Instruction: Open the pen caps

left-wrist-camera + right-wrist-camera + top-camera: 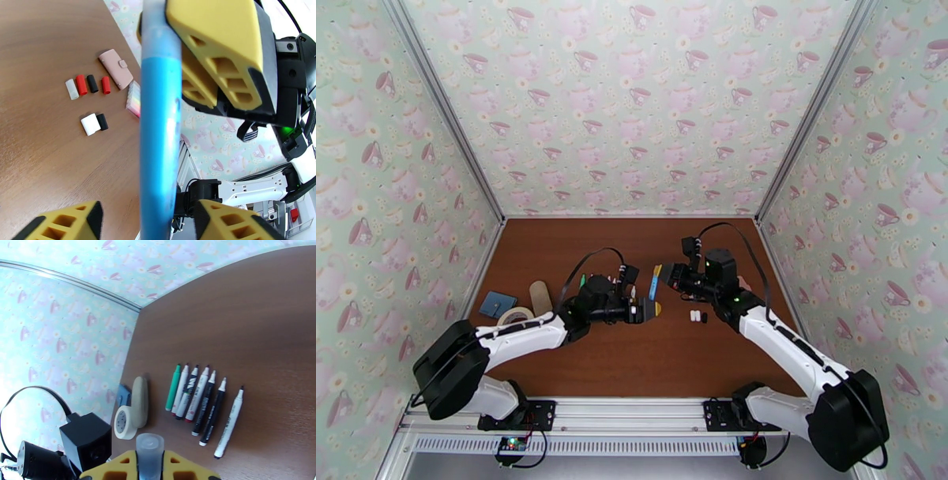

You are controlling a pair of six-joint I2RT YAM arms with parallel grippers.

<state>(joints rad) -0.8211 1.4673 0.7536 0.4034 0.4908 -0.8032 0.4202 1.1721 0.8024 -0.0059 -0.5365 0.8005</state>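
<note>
Blue pen (158, 118), held above table (39, 138): my right gripper (149, 461) clamps its frosted end; my left gripper (148, 215) straddles barrel, jaws wide, w/o contact. Step: uncapping. Next: close left, pull straight apart.

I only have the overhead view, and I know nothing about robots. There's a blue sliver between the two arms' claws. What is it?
Observer: A blue pen. In the right wrist view the right gripper is shut on its frosted end.
Visitor: And the other claw?
Observer: In the left wrist view the left gripper straddles the barrel, with its fingers clear of it on both sides.
Visitor: Are any caps off already?
Observer: Yes. The left wrist view shows four caps in a row, white, red, black, red, beside a pink wallet.
</note>
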